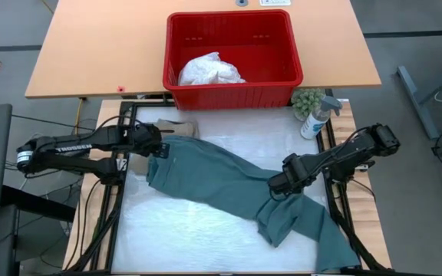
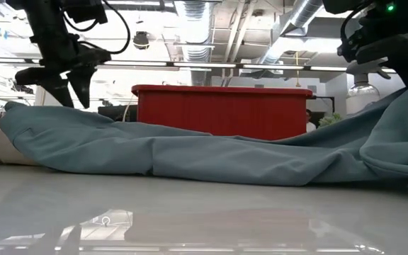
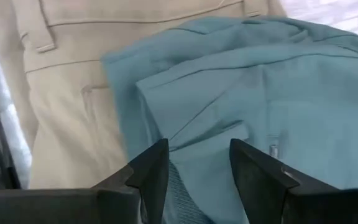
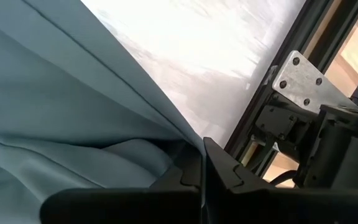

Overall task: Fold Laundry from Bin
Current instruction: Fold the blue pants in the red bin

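left jaws: part open, holding nothing; hanging above the teal garment's end near the bench's left edge, fingers clear of the cloth in the low view.
right jaws: pinched shut on a fold of the teal garment near the bench's right edge; cloth rises to them like a tent in the low view.
teal garment: strung diagonally across the white bench top, left-back end to right-front end, where it bunches and hangs toward the front-right corner.
khaki garment: flat under the teal one's left end, near the back-left corner. Overlap is the trap here.
white garment: not yet taken out, lying in the red bin on the wooden table behind the bench's back edge.
spray bottle: back-right corner beside a small plant, near my right arm.
step, my read: spreading the teal piece flat before the first fold.
how to do it well: drop my left jaws onto the teal edge only, close on one layer, check no khaki comes up with it. Then pull both ends apart evenly along the bench, keep the cloth low, and bring the hanging bunch back onto the top before releasing.
risk: right-side pull too high drags the left end off the khaki and wrinkles both.
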